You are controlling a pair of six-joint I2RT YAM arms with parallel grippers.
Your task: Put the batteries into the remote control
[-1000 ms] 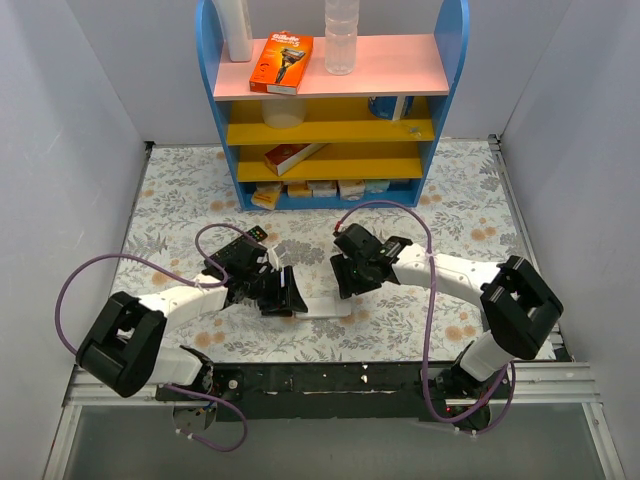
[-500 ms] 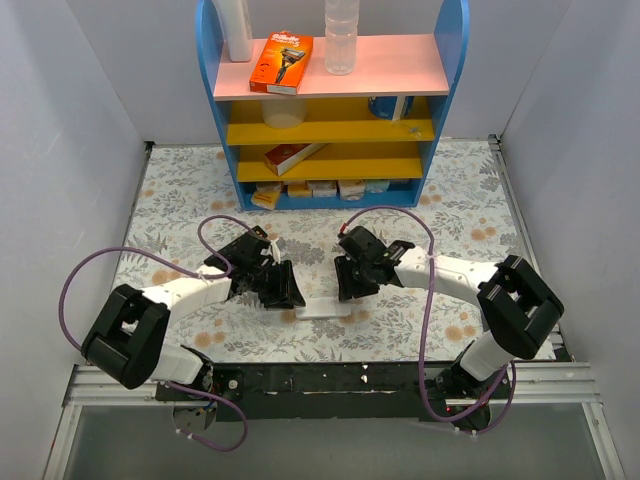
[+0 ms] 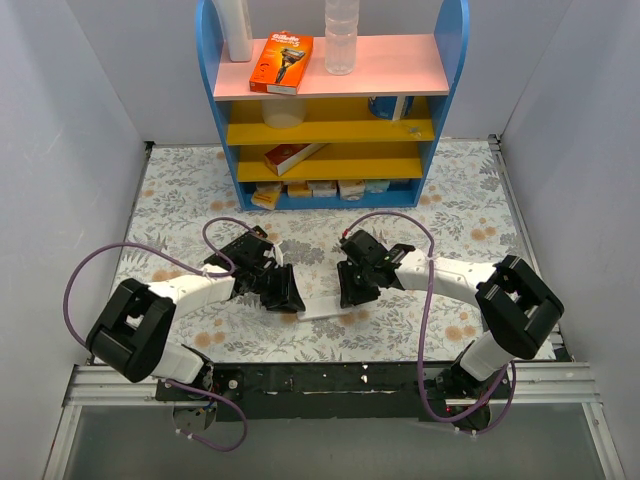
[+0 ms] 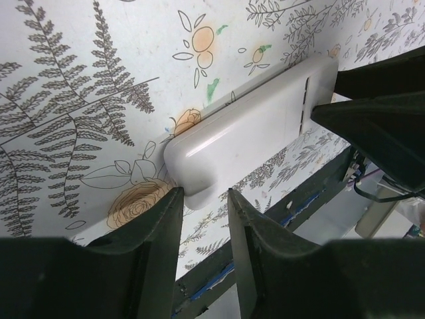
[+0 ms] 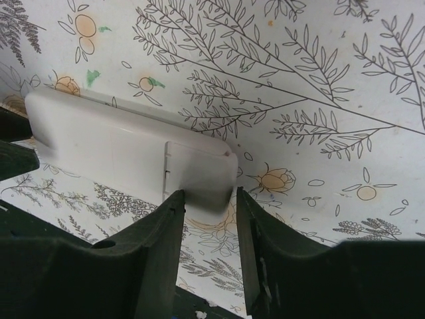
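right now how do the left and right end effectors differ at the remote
The left end effector flanks the remote control's plain rounded end; the right end effector flanks the end with the cover seam. The left one points rightward along it, the right one leftward. Both hang low with jaws slightly apart.

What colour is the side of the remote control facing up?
Plain white; the remote control shows best in the left wrist view.

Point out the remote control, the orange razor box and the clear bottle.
remote control point(image 3: 325, 309), top view, its white back.
razor box point(image 3: 281, 62), top view, its orange face.
clear bottle point(image 3: 340, 45), top view, its ribbed body.
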